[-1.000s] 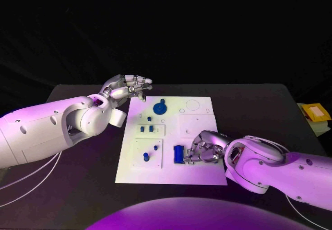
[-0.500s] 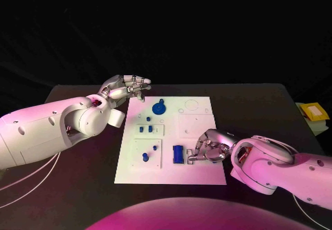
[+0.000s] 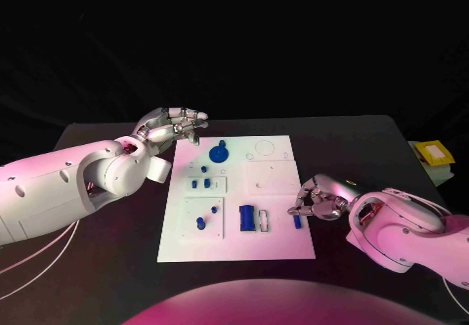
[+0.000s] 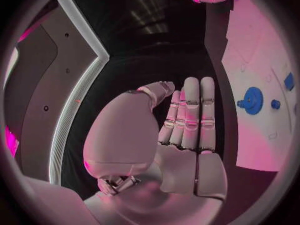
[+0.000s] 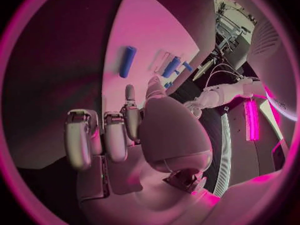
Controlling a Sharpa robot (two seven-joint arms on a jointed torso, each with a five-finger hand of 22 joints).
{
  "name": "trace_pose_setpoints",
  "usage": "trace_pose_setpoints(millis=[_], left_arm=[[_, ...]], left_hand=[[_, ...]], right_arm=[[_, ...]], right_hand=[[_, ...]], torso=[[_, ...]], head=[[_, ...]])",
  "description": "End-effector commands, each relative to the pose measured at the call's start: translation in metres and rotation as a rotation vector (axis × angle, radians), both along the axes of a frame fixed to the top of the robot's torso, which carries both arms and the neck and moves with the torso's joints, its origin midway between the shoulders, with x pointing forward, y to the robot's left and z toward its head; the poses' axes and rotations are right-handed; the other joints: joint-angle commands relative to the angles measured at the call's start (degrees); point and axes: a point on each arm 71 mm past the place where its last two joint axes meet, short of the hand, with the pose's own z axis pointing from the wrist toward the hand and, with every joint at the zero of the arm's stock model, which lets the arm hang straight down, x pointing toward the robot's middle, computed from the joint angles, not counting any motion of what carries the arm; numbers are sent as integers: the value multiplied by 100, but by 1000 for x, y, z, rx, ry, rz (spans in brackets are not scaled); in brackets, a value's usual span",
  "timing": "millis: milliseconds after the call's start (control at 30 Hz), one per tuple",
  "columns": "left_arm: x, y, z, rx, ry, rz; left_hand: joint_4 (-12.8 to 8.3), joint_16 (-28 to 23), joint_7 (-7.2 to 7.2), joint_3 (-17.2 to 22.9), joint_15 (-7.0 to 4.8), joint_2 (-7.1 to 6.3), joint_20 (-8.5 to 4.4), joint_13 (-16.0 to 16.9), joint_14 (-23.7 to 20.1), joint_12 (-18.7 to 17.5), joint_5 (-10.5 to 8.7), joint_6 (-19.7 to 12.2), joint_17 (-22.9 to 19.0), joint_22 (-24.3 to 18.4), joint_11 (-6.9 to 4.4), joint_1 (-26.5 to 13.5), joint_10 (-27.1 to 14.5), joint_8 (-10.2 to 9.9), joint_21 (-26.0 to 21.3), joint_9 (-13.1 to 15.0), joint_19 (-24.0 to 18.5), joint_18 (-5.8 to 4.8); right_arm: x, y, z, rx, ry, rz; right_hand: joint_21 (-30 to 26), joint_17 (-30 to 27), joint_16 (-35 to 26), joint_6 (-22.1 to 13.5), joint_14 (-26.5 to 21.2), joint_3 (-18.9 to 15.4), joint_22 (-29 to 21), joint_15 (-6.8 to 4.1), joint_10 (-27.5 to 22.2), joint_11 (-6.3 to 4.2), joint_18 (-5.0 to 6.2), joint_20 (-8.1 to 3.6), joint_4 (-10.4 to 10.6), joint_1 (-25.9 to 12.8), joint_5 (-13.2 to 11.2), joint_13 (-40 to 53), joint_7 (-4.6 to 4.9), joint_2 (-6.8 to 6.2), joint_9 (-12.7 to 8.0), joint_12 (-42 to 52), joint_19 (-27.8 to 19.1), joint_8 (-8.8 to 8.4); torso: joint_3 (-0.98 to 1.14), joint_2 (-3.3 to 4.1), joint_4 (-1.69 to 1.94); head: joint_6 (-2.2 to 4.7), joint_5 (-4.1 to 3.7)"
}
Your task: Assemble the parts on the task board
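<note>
At the upper left of the head view the left hand (image 3: pixel 174 126) hovered off the far left corner of the task board (image 3: pixel 274 240), fingers straight and held side by side, holding nothing. On the board, from left to right, lay a blue gear (image 3: pixel 221 153) near the top, small blue pegs (image 3: pixel 200 183) below it, a blue rectangular block (image 3: pixel 247 217) in the lower middle, and a small blue bar (image 3: pixel 297 221) by the board's right edge. The right hand (image 3: pixel 322 202) sat just above that bar, fingers curled; whether it pinched the bar I cannot tell. The bar looked light, stiff and smooth, so probably slippery; pinching its long flat sides seems safest.
</note>
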Motion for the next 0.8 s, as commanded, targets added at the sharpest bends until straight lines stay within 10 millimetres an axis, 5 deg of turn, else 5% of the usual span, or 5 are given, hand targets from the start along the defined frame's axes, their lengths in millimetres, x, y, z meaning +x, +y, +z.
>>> trace_pose_setpoints(millis=[33,800], left_arm=[[-1,-4,2,-21,-14,-26],[-2,-2,1,-15,-11,-28]], left_hand=[[-21,1,120,-16,-4,-24,30,-9,-40,24,33,-34,-6,-1,-3,-65,-64,-21,-24,-11,-25,33],[-2,6,120,-26,1,-22,37,-10,-41,32,34,-39,-5,-9,-2,-96,-70,-16,-35,-11,-28,33]], right_arm=[[-2,-3,0,-47,-63,0],[-13,4,-31,-104,14,26]], right_hand=[[-4,761,-20,-39,440,-41,1348,23,-27,14,-7,8,-3,55,14,-748,-3,-23,-7,-19,378,-26],[10,766,-21,62,441,-100,1352,15,-20,-5,-10,14,-27,222,49,-748,-30,13,3,-27,384,-29]], torso=[[4,4,4],[2,10,19]], head=[[0,3],[0,7]])
